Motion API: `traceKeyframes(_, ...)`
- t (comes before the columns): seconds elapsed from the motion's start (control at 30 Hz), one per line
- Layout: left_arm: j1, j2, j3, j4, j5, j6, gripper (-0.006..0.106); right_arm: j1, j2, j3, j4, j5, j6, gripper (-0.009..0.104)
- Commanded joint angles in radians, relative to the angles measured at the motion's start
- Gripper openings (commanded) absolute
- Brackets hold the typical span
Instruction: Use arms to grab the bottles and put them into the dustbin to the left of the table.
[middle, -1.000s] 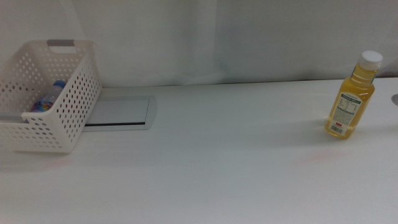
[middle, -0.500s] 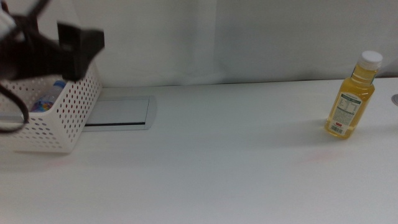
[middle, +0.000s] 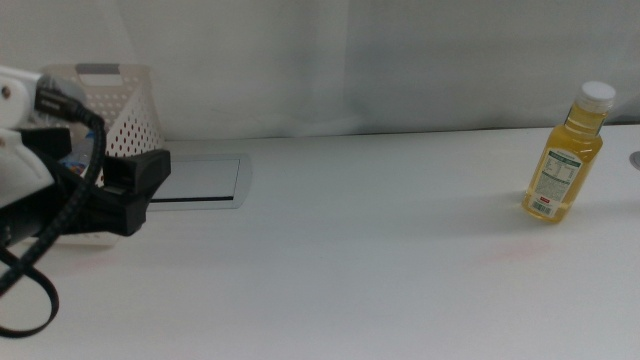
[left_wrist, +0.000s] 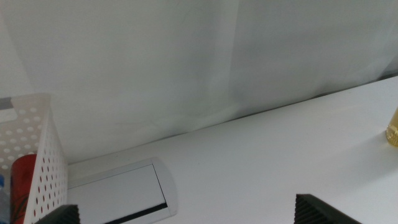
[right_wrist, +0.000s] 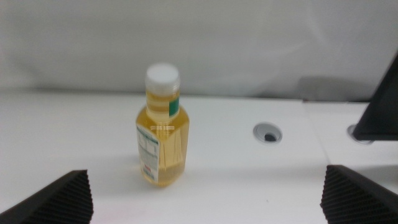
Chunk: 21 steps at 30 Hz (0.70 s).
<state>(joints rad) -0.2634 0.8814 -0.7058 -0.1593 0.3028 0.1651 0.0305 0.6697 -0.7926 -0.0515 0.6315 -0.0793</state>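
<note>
The yellow juice bottle (middle: 565, 155) with a white cap stands upright at the table's far right. In the right wrist view the same bottle (right_wrist: 163, 130) is ahead of my right gripper (right_wrist: 205, 205), whose jaws are open and wide apart with nothing between them. The white perforated dustbin (middle: 125, 115) stands at the far left. My left gripper (middle: 140, 185) hangs in front of it, partly covering it. Its jaws are open and empty in the left wrist view (left_wrist: 189, 214). A red can (left_wrist: 22, 186) shows through the dustbin's wall (left_wrist: 37, 149).
A flat grey hatch (middle: 200, 180) is set into the white table (middle: 350, 250) just right of the dustbin. A small round hole (right_wrist: 268, 132) lies in the tabletop right of the juice bottle. A pale curtain backs the table.
My left arm has come in from the left edge and dropped lower, from over the dustbin to in front of it. The juice bottle has not moved.
</note>
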Motion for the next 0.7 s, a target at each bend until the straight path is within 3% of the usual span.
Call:
traceKeyframes(0.0, -0.007, -0.021, 0.029, -0.014, -0.030, 0.000, 0.089, 0.002, 0.088, 0.016, -0.004, -0.050, -0.034, 0.103)
traceKeyframes(0.23, -0.030, -0.050, 0.087, -0.014, -0.039, 0.000, 0.089, 0.033, 0.235, 0.159, 0.052, -0.290, -0.058, 0.103)
traceKeyframes(0.43, -0.097, -0.050, 0.102, -0.014, -0.049, 0.027, 0.089, 0.139, 0.304, 0.375, 0.094, -0.690, -0.053, 0.103)
traceKeyframes(0.67, -0.100, -0.050, 0.102, -0.014, -0.055, 0.030, 0.089, 0.150, 0.436, 0.462, 0.206, -0.863, -0.051, 0.103)
